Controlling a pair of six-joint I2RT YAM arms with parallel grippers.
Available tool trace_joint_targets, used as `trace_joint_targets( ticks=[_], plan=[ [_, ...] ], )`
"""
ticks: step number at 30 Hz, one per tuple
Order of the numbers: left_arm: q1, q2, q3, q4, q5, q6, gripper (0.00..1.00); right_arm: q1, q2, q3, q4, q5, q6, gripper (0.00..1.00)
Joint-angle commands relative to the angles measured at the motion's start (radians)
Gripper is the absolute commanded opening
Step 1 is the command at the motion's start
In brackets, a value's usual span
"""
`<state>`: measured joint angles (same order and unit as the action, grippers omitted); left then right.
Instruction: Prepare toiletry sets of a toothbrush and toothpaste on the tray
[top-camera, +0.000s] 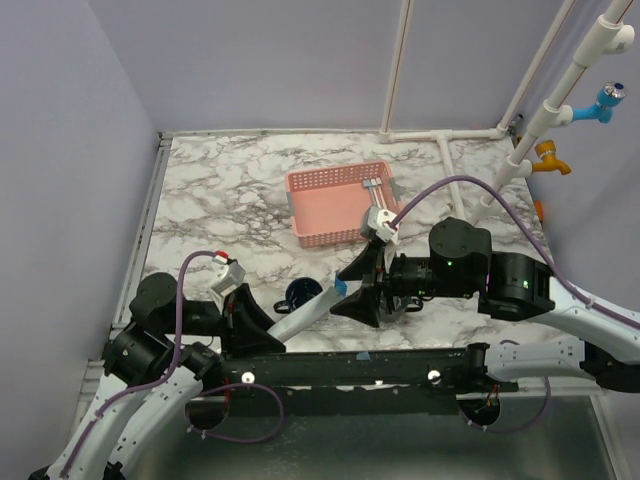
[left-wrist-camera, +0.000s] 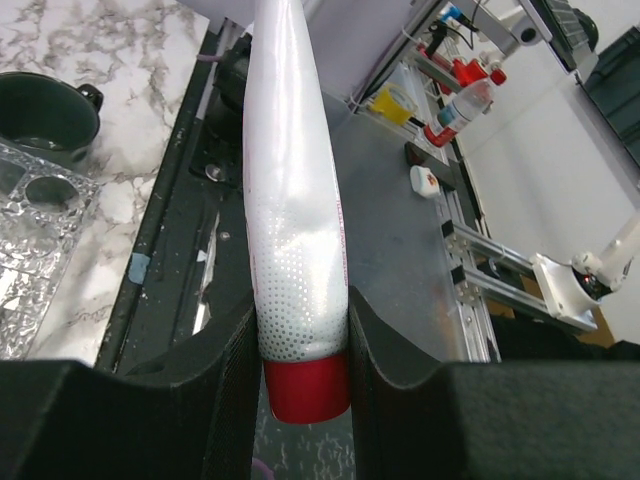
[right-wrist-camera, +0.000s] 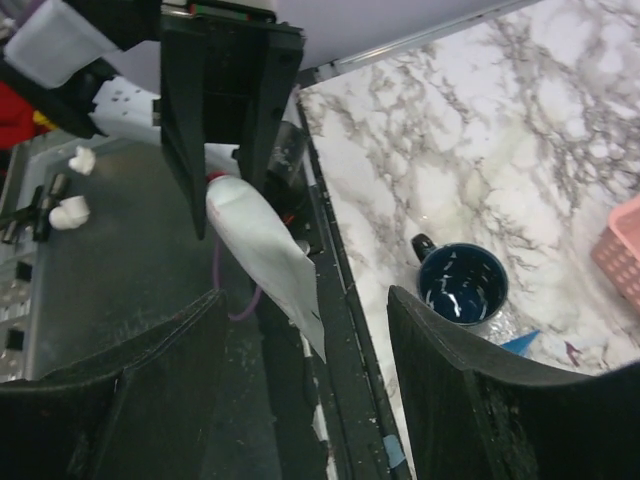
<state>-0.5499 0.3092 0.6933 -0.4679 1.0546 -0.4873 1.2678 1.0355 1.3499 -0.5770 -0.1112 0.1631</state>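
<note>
A white-and-grey marble-patterned table top (top-camera: 220, 190) is seen, bordered by a pale raised edge at its left and far sides. A pink plastic lattice basket (top-camera: 325, 212) is set toward the far middle. A navy blue round mug (top-camera: 300, 293) is stood near the front edge, with a clear, embossed plastic tray (left-wrist-camera: 30, 240) laid just beside it.

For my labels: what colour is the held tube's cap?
Red. The cap of the tube shows best in the left wrist view.
</note>
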Motion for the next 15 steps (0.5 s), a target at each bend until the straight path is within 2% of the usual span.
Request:
trace_joint_targets(
  ticks=[1, 12, 15],
  plan=[
    [-0.001, -0.017, 0.011, 0.011, 0.103, 0.018, 0.00, -0.005, -0.007, 0.000, 0.002, -0.192, -0.015, 0.67],
    [-0.001, -0.039, 0.003, 0.030, 0.123, 0.000, 0.00, -0.004, 0.015, -0.094, 0.177, -0.288, 0.033, 0.57],
    [-0.001, -0.044, -0.003, 0.042, 0.120, -0.006, 0.00, -0.005, 0.016, -0.105, 0.204, -0.296, 0.045, 0.49]
  ],
)
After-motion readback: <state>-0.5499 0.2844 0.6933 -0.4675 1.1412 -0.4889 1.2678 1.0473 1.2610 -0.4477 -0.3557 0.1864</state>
